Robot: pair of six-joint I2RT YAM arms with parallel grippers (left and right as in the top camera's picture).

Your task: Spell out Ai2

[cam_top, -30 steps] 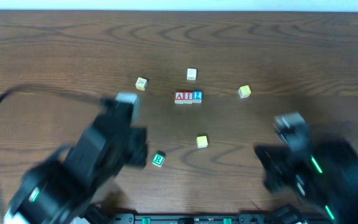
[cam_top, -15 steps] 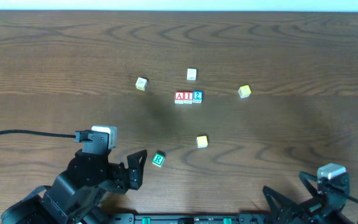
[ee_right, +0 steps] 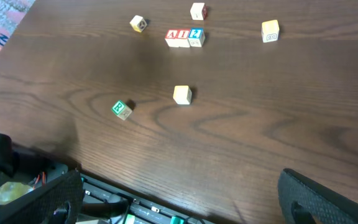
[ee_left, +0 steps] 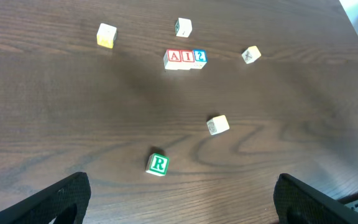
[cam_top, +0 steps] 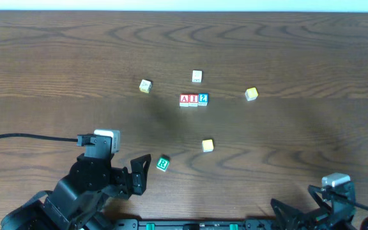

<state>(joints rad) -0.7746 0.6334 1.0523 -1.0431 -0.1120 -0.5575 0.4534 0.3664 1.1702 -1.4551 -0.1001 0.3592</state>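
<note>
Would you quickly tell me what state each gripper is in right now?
Left gripper: open, holding nothing.
Right gripper: open, holding nothing.

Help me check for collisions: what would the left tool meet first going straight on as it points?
Likely the green R block, just ahead of the open left tool, slightly off centre; depth is unclear.
</note>
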